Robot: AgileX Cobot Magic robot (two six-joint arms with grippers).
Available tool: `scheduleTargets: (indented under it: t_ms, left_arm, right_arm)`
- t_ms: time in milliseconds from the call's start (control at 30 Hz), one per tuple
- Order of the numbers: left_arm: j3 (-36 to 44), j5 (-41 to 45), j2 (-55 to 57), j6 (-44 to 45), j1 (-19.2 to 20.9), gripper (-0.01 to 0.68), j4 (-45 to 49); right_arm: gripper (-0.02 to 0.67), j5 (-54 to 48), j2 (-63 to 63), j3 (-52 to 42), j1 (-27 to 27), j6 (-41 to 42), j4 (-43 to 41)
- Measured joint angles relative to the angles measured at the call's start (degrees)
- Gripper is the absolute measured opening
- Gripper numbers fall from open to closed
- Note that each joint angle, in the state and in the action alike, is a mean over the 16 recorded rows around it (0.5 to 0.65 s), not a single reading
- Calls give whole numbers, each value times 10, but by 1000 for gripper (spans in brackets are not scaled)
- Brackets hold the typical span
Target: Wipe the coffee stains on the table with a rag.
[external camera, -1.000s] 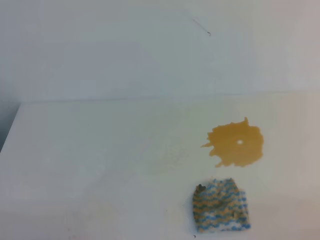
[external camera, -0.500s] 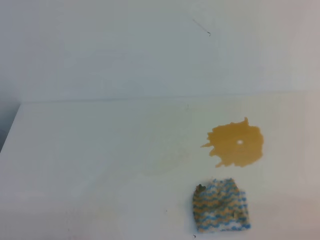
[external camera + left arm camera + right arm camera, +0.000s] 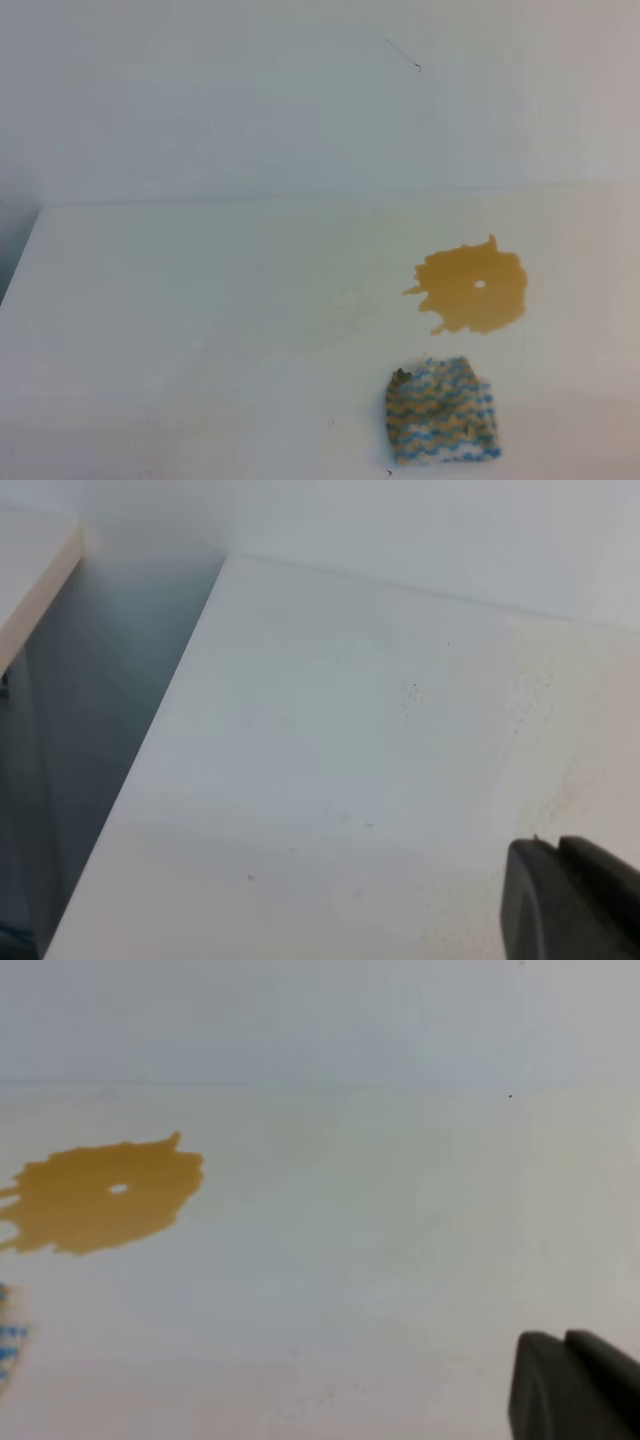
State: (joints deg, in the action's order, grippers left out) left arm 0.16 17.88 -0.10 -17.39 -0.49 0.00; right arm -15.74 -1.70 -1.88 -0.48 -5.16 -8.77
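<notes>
The coffee stain (image 3: pixel 472 287) is an amber-brown blotch with ragged edges and a pale spot in its middle, on the right half of the white table (image 3: pixel 200 300). The rag (image 3: pixel 442 412), knitted in blue, white and tan zigzags, lies flat just in front of the stain, near the table's front edge. Neither gripper shows in the exterior high view. The left gripper (image 3: pixel 558 845) shows as two dark fingertips pressed together over bare table. The right gripper (image 3: pixel 565 1338) looks the same, to the right of the stain (image 3: pixel 100 1195). A sliver of the rag (image 3: pixel 8 1340) shows at the left edge.
A white upright wall with a thin dark scratch (image 3: pixel 403 55) stands behind the table. The table's left edge (image 3: pixel 140 770) drops into a dark gap (image 3: pixel 90 680), with another pale surface (image 3: pixel 30 570) beyond it.
</notes>
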Motion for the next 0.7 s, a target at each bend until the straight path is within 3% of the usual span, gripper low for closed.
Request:
scheduleTargets:
  t_ms: [233, 700]
  left_arm:
    - [2, -1, -1, 0, 0, 1, 0]
    - [0, -1, 0, 0, 0, 1, 0]
  right_arm:
    - [-4, 114, 0, 0, 0, 0, -1]
    - [-4, 501, 0, 2, 0, -8, 19]
